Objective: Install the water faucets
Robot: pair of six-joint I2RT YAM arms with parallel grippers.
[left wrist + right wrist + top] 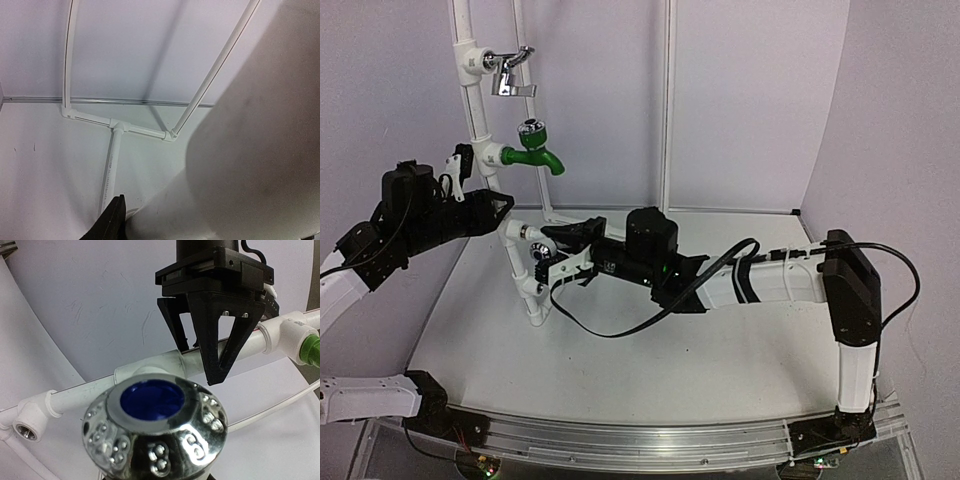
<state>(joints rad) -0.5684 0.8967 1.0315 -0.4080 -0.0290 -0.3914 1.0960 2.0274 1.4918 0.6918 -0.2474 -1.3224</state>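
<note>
The right end effector point(548, 254) was closed on a water faucet point(155, 427). Its chrome knob, with a blue centre, sat right at the fingertips and filled the lower wrist view, where the fingers themselves were hidden. Just beyond the knob ran the white pipe point(80, 396). Ahead and slightly right, the left end effector point(197, 362) straddled that pipe with 1 finger on each side, apparently clamped on it as a brace.

From overhead, the faucet met a tee fitting directly in front of the right end effector. How far the thread had gone in could not be told.

The step in hand looked like screwing the faucet into that fitting. Doing it well would mean:

- keeping the faucet's stem in line with the socket and pressing in lightly;
- turning it by short wrist rolls with a regrip between them;
- holding the white body rather than the knob, which would probably spin freely;
- keeping the left brace close to the fitting, so the thin frame would not twist and cross the thread;
- ending with the spout pointing down, like that of the green tap point(535, 152) mounted beyond the left end effector, below the chrome lever tap point(510, 75).

1 empty threaded socket point(22, 430) lay left of the right end effector.
</note>
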